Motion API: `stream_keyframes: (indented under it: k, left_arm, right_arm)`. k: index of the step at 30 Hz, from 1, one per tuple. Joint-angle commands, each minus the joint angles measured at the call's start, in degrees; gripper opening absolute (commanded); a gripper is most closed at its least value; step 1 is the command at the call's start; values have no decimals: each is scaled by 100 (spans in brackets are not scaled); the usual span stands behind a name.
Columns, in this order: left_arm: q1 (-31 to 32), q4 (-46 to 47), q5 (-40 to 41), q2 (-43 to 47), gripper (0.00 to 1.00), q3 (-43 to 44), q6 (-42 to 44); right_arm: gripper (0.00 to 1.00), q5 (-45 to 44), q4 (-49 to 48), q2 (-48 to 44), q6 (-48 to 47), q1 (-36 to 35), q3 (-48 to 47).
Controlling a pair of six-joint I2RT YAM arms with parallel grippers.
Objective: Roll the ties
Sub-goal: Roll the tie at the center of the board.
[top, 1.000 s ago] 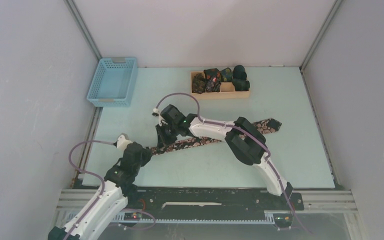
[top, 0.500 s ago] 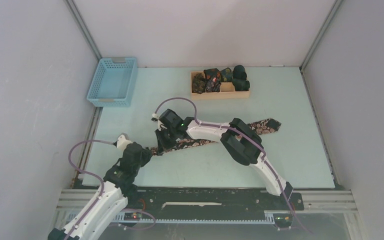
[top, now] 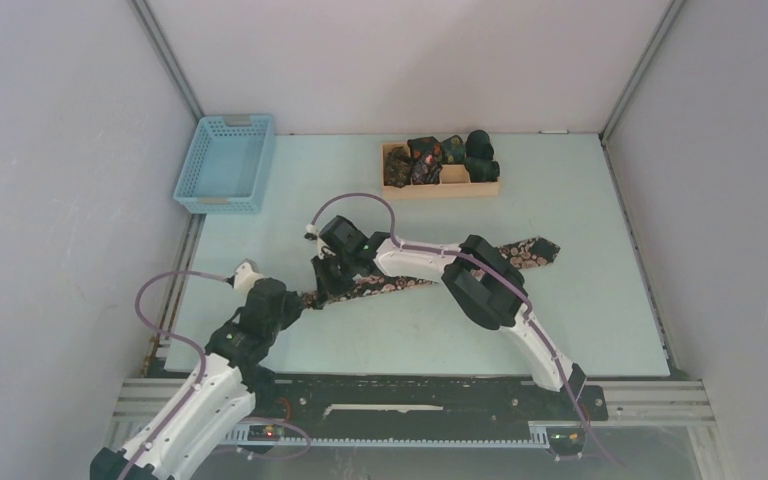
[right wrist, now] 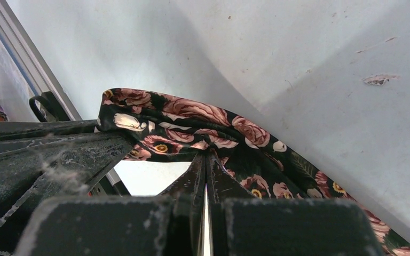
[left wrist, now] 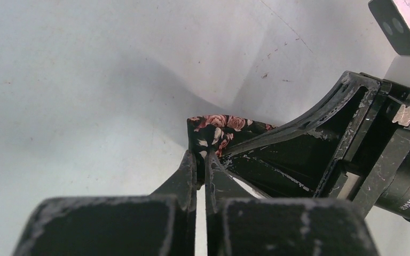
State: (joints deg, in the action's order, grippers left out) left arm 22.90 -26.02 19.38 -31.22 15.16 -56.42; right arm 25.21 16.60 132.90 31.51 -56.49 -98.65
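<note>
top external view: the long tie (top: 392, 284) lies flat on the desk (top: 410, 340), running aslant from its narrow end near the 8 o'clock side to its wide pointed end out toward 3 o'clock. part of its middle is hidden under my right arm. the left pincer (top: 298, 301) sits at the narrow end, and the right pincer (top: 328, 284) is just beside it, at its 2 o'clock, also down on the fabric. at 12 o'clock on the desk a wooden tray (top: 455, 188) holds the rolled ties (top: 438, 155), small dark bundles packed close together; i cannot count them surely. a blue basket (top: 218, 203) stands at 10 o'clock, well apart from the tie.

on the left wrist camera, the left pincer (left wrist: 200, 157) has its fingers drawn together, with only a thin slit between them, nipping the edge of the tie's end, where pink roses show on a dark ground. the right pincer's black frame crosses the fabric at 3 o'clock of that.

on the right wrist camera, the right pincer (right wrist: 205, 158) is pressed together on the long tie (right wrist: 192, 114), whose cloth rises in a soft fold over the fingertips and trails off toward 4 o'clock. the left pincer's scuffed finger lies at 9 o'clock, touching the same fold.
</note>
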Motion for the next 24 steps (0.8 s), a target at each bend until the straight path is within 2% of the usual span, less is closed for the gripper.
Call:
stream_keyframes:
  k: [1,8,13,24]
  left_arm:
    - [76,0,278,-123,0,354,143]
    - [358,159,285,-453,0,635,97]
    - [706,434,353,-1026,0,820,-9]
    - [1151,892,534,-2095,0,1079,-141]
  right_arm:
    - [1,-316,170,13,-57,90,-263]
    - [0,-338,210,55,-27,117,-396]
    - [0,-292,136,-43,4,169,-286]
    - [0,-98,-387,-560,95,436,548]
